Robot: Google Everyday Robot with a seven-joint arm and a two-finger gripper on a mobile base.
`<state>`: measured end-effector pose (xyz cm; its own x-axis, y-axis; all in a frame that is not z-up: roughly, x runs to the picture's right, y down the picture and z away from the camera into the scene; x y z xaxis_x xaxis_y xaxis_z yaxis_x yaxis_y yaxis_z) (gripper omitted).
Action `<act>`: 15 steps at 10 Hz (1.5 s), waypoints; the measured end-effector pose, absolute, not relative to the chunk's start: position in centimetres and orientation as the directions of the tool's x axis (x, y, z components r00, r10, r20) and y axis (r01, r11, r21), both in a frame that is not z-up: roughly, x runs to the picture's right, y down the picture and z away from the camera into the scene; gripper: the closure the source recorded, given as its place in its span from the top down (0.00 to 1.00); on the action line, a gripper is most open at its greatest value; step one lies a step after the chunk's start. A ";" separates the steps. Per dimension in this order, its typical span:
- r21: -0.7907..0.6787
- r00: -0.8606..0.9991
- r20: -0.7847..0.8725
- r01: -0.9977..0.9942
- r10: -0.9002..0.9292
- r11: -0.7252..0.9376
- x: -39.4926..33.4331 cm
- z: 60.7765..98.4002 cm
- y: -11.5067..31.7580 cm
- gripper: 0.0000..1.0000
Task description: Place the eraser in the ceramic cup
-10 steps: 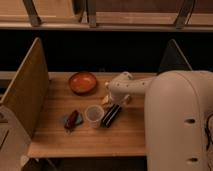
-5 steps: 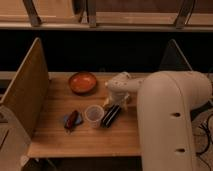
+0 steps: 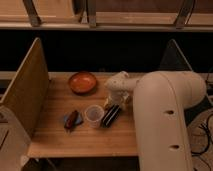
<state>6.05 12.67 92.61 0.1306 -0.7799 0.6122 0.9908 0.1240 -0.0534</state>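
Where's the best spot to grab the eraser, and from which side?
Across its narrow width near the far end, from above: the eraser lies flat on the table, with the ceramic cup close beside it. The gripper hangs over that end.

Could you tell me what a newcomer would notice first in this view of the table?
The bulky off-white robot arm fills the right foreground, its gripper hanging at the far end of the long black striped eraser. The eraser lies on the wooden table just right of the small pale ceramic cup. An orange-brown shallow bowl sits farther back.
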 end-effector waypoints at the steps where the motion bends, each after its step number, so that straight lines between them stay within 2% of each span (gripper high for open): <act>1: -0.059 0.132 0.613 0.991 -0.779 0.121 6.1 92.6 12.6 0.46; 4: -0.070 0.148 0.610 0.989 -0.779 0.133 6.2 92.8 12.5 0.13; 6: -0.099 0.165 0.565 0.986 -0.809 0.132 7.9 92.8 10.3 0.00; 11: -0.130 0.110 0.332 0.989 -0.937 0.070 10.6 88.3 -1.1 0.00; 13: -0.072 -0.018 0.203 0.997 -0.979 -0.033 8.0 85.2 -5.8 0.00; 15: -0.009 -0.158 0.091 0.987 -0.983 -0.160 4.3 82.0 -8.5 0.00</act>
